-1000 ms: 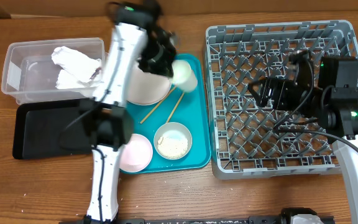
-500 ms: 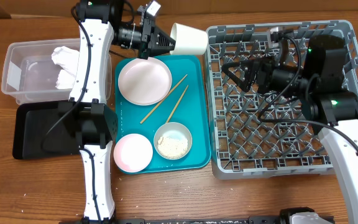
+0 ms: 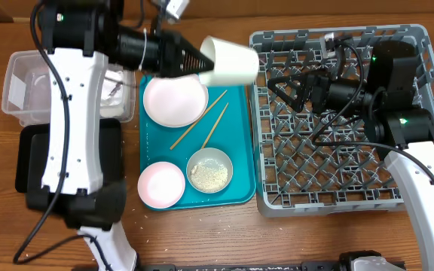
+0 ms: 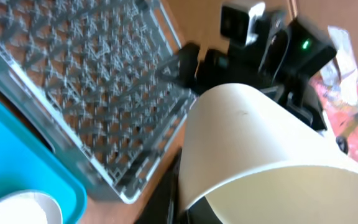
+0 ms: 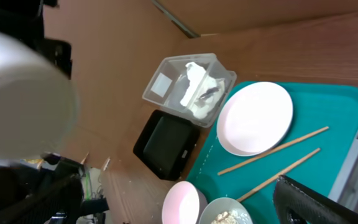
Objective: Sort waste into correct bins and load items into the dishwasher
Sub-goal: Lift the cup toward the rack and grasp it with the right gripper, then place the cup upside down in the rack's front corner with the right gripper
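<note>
Left fingers: my left gripper (image 3: 200,60) is clenched on the rim of the white cup (image 3: 230,62).
Cup at the fingers: it lies on its side in the air, mouth toward the fingertips and base pointing away from them; in the left wrist view it fills the frame just past the tips.
Below the cup: the seam between the teal tray (image 3: 236,143) and the near wall of the dish rack (image 3: 330,207), with the rack beyond the cup's base.
Right fingers: my right gripper (image 3: 281,92) is spread wide and grasps nothing; it hangs over the rack's pegs, facing the cup, near it but apart.
Open room: the rack's peg field behind and beside the right fingers carries no dishes.
In the way: the right fingers themselves stand between the cup's base and the middle of the rack.
Under the left fingers: a plate (image 3: 174,100) on the teal tray, with chopsticks (image 3: 202,122) beside it.
Nearer my side of the tray: a pink bowl (image 3: 161,184) and a bowl (image 3: 209,169) of rice grains (image 3: 208,175).
Behind the left wrist: a clear tub (image 3: 21,83) holding napkins (image 5: 197,90), and a black tray (image 3: 30,162) touching it, both on the table (image 3: 202,233).
</note>
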You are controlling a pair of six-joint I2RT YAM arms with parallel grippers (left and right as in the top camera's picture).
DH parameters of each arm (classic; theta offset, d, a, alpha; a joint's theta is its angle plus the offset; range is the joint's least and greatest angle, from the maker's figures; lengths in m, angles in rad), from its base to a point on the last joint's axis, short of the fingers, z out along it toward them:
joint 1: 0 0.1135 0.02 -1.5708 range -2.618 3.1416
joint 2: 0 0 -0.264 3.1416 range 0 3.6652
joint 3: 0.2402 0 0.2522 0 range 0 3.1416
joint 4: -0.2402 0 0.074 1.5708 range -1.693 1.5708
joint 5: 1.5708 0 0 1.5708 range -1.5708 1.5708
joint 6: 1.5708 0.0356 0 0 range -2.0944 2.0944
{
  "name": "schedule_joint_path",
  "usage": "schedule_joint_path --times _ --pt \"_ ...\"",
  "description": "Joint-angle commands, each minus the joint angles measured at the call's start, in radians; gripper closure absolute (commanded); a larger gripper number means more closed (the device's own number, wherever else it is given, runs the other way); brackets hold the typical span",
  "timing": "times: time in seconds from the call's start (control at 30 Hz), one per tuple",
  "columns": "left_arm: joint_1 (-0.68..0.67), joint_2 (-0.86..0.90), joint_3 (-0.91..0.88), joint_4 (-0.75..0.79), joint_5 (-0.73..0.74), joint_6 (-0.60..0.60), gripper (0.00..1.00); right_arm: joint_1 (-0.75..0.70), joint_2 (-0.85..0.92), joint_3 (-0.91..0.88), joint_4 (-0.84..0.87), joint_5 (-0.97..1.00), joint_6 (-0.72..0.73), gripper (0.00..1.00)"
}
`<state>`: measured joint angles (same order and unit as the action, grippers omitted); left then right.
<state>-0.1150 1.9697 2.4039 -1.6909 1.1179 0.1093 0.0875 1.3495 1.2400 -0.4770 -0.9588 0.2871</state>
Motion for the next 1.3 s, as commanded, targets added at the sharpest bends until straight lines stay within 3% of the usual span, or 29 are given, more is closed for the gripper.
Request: schedule_joint_path --times 0.0,0.1,0.53,0.8,1.03,1.27 --pt "0.000 0.020 -0.148 0.001 0.042 0.121 0.96 0.002 -0.006 0.023 0.013 -0.054 -0.007 0.02" --pt "0.005 0.036 -0.225 0.002 0.180 0.207 0.96 0.003 -0.006 0.023 0.037 -0.087 -0.006 0.02" --pt "0.003 0.093 -0.283 0.001 0.263 0.179 0.96 0.093 0.101 0.023 0.222 -0.118 0.003 0.03" --pt "-0.017 0.093 -0.283 0.001 0.260 0.155 0.96 0.139 0.166 0.023 0.407 -0.136 0.052 0.16" --pt "-0.020 0.093 -0.283 0.001 0.263 0.127 0.96 0.177 0.166 0.023 0.467 -0.151 0.051 0.20" --pt "-0.022 0.093 -0.283 0.001 0.264 0.118 0.96 0.187 0.166 0.023 0.469 -0.164 0.051 0.32"
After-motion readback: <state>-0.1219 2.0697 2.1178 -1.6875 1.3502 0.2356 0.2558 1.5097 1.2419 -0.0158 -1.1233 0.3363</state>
